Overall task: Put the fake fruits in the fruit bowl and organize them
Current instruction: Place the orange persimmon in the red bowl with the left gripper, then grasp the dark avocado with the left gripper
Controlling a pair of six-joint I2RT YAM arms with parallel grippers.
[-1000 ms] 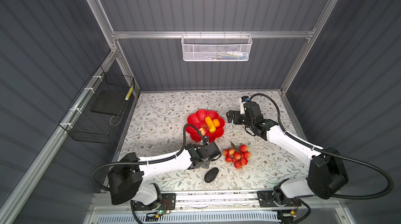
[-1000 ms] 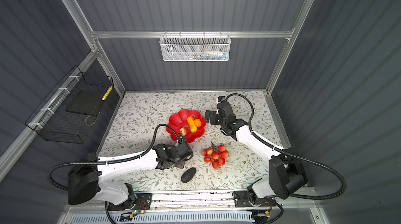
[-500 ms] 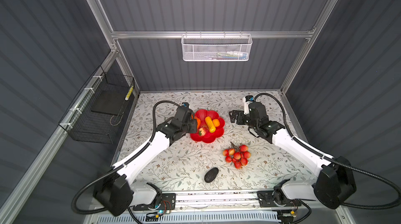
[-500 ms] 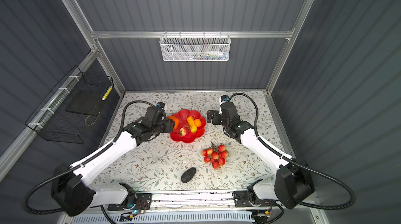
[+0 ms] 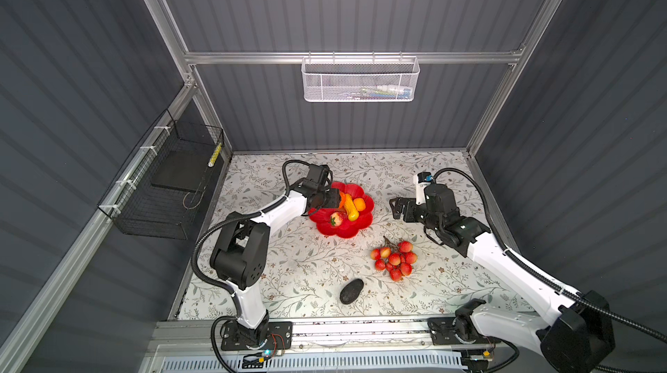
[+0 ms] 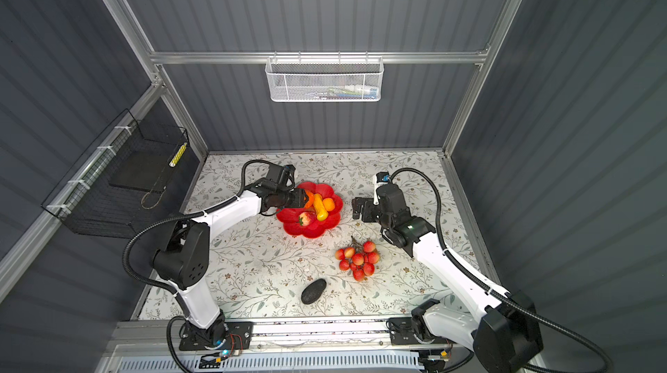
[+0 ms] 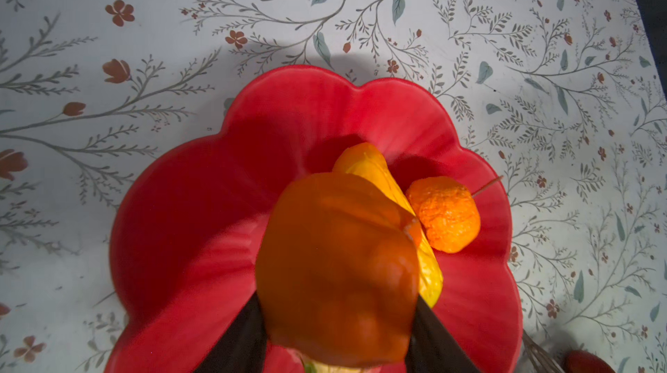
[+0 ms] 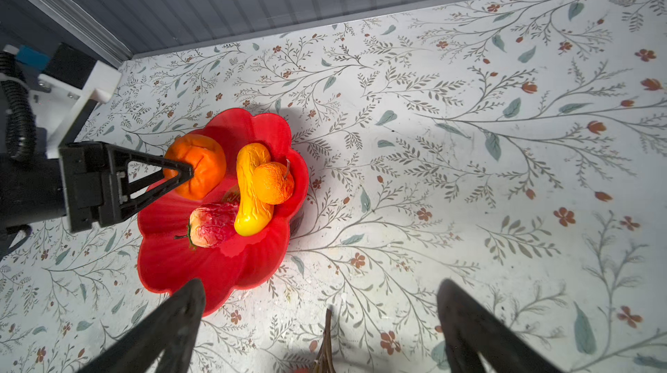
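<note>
The left tool (image 5: pixel 338 199), pinching the blocky orange fruit (image 7: pixel 335 270), hangs over the upper-left petals of the red bowl (image 5: pixel 343 232) beside the yellow fruit (image 5: pixel 351 209); the right tool (image 5: pixel 394 208) stands spread, empty.

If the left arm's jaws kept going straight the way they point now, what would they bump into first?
Most likely the long yellow fruit, lying in the fruit bowl just beyond the blocky orange-red fruit that the left gripper holds. Height is unclear, so it might pass over.
</note>
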